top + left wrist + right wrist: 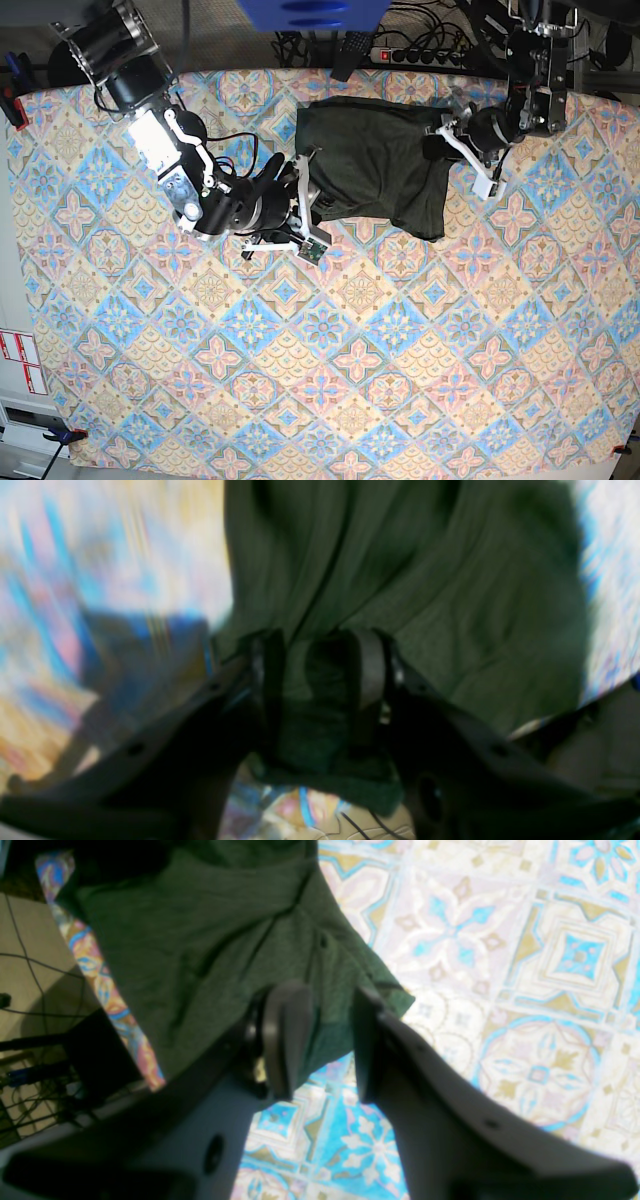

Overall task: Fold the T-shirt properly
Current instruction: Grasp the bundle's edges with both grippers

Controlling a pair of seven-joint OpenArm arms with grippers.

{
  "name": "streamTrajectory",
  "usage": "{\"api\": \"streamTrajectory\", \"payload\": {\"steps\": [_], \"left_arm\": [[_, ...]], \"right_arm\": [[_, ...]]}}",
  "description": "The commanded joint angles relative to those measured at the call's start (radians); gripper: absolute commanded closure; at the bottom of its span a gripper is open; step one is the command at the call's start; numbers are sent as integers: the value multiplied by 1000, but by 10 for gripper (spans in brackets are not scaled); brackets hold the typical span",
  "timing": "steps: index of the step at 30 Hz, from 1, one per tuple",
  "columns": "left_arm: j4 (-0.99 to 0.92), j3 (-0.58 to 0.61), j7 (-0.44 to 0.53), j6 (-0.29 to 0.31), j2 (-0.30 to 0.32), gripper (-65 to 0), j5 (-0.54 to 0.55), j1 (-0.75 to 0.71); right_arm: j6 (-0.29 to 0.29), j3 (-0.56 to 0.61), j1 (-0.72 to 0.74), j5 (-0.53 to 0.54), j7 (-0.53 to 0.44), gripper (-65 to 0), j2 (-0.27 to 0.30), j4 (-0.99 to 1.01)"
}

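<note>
the t-shirt (372,165) lies bunched into a rough dark green block at the far side of the patterned bench (330,370), between the two arms. the left gripper (320,680) sits at the shirt's edge on the base view's right, and its jaws are still partly open over a thick fold of the green cloth, which fills the gap between them and spills out in creases beyond; that wrist view is blurred. the right gripper (320,1040) is at the opposite edge of the shirt. its jaws stand partly apart, a corner of the fabric reaching into the gap and lying over one pad, bench pattern showing between them lower down. i cannot tell whether they actually pinch the cloth.
</note>
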State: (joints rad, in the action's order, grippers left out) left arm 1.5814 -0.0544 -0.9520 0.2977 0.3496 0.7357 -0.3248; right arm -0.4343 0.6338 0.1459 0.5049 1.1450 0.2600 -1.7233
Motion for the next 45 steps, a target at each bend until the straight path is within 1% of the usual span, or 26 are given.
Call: {"api": "streamTrajectory", "payload": {"steps": [1, 9, 12, 13, 14, 16, 19, 20, 23, 26, 28, 30, 33, 35, 37, 42, 45], "left_arm": [[10, -3, -6, 5, 12, -185, 12, -23], [14, -8, -6, 5, 13, -180, 15, -98], [67, -12, -5, 5, 16, -178, 15, -135], [96, -12, -5, 5, 19, -178, 15, -150], [132, -12, -5, 5, 35, -177, 15, -170], [178, -12, -5, 5, 41, -177, 15, -193], [218, -12, -5, 5, 42, -176, 15, -210], [228, -12, -5, 5, 42, -168, 15, -210], [262, -8, -9, 5, 42, -103, 14, -210], [284, -5, -11, 5, 41, 0, 14, -214], [287, -5, -11, 5, 41, 0, 14, -214], [287, -3, -11, 5, 39, 0, 15, -214], [290, -3, -11, 5, 39, 0, 23, -214], [293, -3, -11, 5, 39, 0, 22, -214], [296, -2, -11, 5, 38, 0, 22, -216], [294, -2, -11, 5, 36, 0, 14, -216], [291, -2, -11, 5, 36, 0, 12, -214]], "right_arm": [[-4, -7, 17, 13, -18, -184, 0, -19], [-4, -4, 19, 13, -18, -184, 0, -19], [-4, -4, 19, 13, -18, -182, 0, -19], [-4, -4, 19, 13, -18, -172, -1, -19], [-4, -1, 19, 13, -18, -154, -3, -16], [-4, 1, 22, 13, -20, -111, -8, -8], [-4, 2, 24, 13, -66, -51, -8, 7], [-4, 2, 25, 14, -84, -39, -9, 22], [-4, 7, 62, 14, -96, -12, -24, 69], [-4, 71, 99, 13, -101, -1, -29, 108], [-4, 111, 123, 11, -101, 0, -29, 113], [-4, 145, 143, 11, -101, 0, -52, 115], [-4, 188, 168, 11, -98, 0, -115, 153], [-4, 222, 182, 11, -96, 0, -141, 185], [-4, 271, 199, 11, -96, 0, -155, 217], [-4, 375, 251, 10, -102, 0, -159, 312], [-4, 407, 260, 10, -102, 0, -225, 392]]}}
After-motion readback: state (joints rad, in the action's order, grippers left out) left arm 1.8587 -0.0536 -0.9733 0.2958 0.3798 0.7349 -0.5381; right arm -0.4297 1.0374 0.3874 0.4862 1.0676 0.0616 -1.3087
